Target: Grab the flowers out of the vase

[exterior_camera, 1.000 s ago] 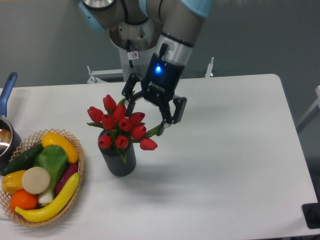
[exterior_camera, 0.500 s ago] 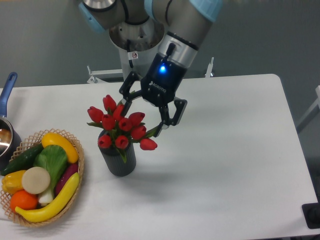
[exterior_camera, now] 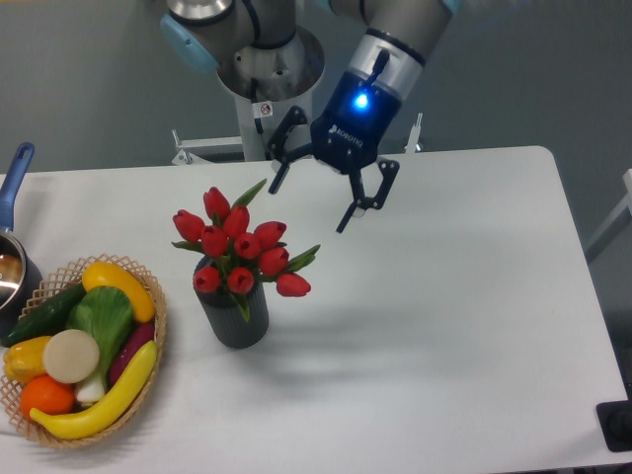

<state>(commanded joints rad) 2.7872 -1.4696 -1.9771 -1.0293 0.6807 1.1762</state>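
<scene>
The gripper (exterior_camera: 314, 202) has lifted up and to the right, off the tulips (exterior_camera: 240, 249), its jaws spread and empty. The tulips remain in the ribbed grey vase (exterior_camera: 235, 315), now below-left of the jaws, so the pick looks unmade and needs another approach.

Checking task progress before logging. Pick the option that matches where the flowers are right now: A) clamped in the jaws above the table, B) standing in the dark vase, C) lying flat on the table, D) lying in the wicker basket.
B: the flowers stand in the vase, while the gripper hangs apart, up and to their right, its jaws open and empty.
</scene>
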